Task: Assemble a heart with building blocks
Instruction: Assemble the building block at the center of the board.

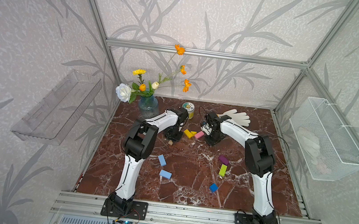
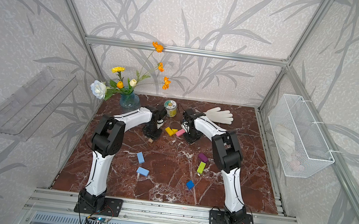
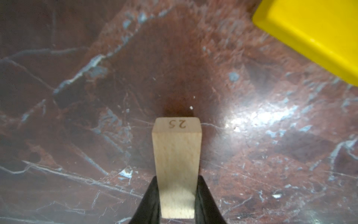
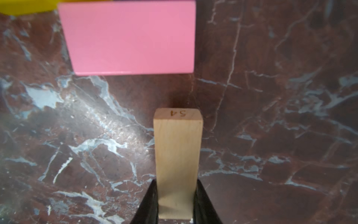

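Tan blocks (image 3: 177, 155) held by left end effector (image 3: 177, 195) and right end effector (image 4: 176, 199); close pink block (image 4: 131, 36) could seemingly be knocked during placement.

The tabletop (image 1: 187, 188) is red-brown marble streaked with white and grey veins. On it lie a yellow block (image 1: 188, 133), a second yellow block (image 1: 194, 133), a pink block (image 1: 199, 134), a light blue block (image 1: 162, 160), another light blue block (image 1: 165, 174), a dark blue block (image 1: 213, 187), a purple block (image 1: 223, 159) and a lime green block (image 1: 222, 170). The tan block numbered 25 (image 3: 176, 166) and the tan block numbered 54 (image 4: 177, 163) show pale wood grain and dark brown digits. The left gripper (image 3: 177, 186) and right gripper (image 4: 176, 190) are black. The wallpaper (image 1: 232, 19) is pale grey with darker grey leaf sprays. The vase (image 1: 148, 108) is teal glass; its flowers (image 1: 123, 91) are white, yellow and orange. The glove (image 1: 238, 117) and wire basket (image 1: 324, 139) are white.
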Motion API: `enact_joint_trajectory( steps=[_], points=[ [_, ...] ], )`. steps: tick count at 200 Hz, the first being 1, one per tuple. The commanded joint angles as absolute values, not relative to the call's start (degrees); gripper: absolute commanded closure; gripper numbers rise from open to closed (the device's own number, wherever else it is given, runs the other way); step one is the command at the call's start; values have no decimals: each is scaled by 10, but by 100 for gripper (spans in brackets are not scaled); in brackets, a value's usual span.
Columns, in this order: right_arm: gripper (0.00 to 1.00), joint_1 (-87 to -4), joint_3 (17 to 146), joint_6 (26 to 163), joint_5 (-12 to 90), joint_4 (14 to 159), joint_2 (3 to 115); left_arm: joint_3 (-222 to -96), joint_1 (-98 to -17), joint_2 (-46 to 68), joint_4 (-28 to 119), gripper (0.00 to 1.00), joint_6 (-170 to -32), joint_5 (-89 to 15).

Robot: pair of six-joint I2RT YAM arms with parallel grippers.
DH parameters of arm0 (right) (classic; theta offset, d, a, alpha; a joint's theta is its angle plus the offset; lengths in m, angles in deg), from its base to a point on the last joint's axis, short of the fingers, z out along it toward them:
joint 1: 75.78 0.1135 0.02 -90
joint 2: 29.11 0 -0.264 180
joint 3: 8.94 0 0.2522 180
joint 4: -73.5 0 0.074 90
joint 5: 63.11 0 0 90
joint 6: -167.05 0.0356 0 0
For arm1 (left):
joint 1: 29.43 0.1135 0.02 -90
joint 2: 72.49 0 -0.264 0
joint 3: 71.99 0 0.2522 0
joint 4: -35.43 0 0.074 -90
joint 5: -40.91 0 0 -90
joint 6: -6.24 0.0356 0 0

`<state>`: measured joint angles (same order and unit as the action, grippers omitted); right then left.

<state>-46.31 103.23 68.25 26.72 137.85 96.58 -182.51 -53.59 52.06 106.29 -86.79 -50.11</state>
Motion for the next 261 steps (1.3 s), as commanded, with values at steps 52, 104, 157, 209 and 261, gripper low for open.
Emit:
enact_joint_trajectory(
  steps=[52,104,157,209,261],
  points=[
    [90,-463,1061,658,283,1387,969,-1899,-544,553,1098,76,-809,-505],
    [89,-464,1082,655,284,1394,982,-1928,-550,574,1113,76,-795,-503],
    [90,-464,1084,650,289,1403,984,-1933,-553,579,1117,76,-784,-500],
    [90,-465,1064,627,286,1395,975,-1932,-554,580,1114,75,-769,-501],
    [91,-466,1046,598,286,1380,970,-1952,-561,597,1113,75,-762,-503]
  ],
)
